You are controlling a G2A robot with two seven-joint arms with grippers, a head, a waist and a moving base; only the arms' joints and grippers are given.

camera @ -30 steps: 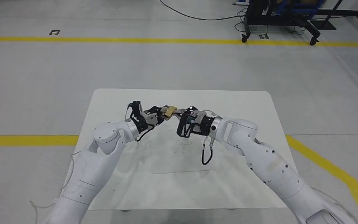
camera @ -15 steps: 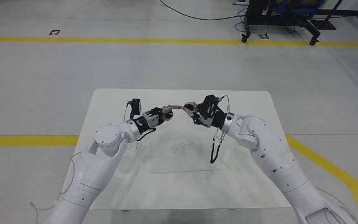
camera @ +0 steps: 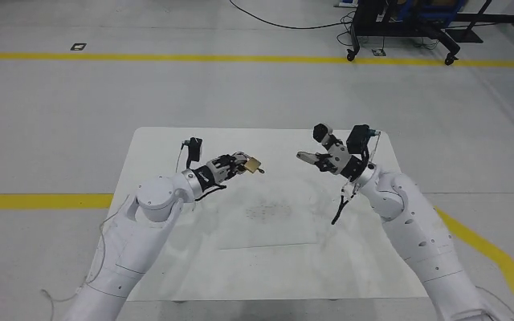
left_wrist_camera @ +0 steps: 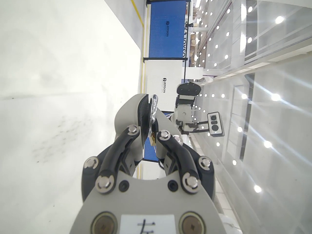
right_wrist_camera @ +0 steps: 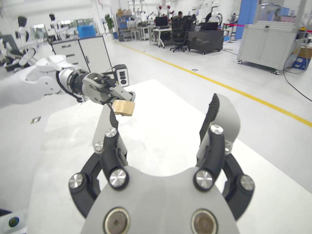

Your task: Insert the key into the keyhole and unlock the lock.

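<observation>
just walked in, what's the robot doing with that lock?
The left gripper is shut on the brass padlock, holding it above the white table. The right gripper is open and empty, off to the side and apart from the padlock. I cannot tell whether it has been unlocked.

A robotics lab hall: yellow floor lines [camera: 241,58], other humanoid robots [right_wrist_camera: 22,31], desks with monitors [right_wrist_camera: 159,31], metal cabinets [right_wrist_camera: 80,49].

A white table [camera: 265,265] bears faint grey smudges [camera: 267,211], perhaps scuffs; yellow floor line [camera: 161,57] beyond.
</observation>
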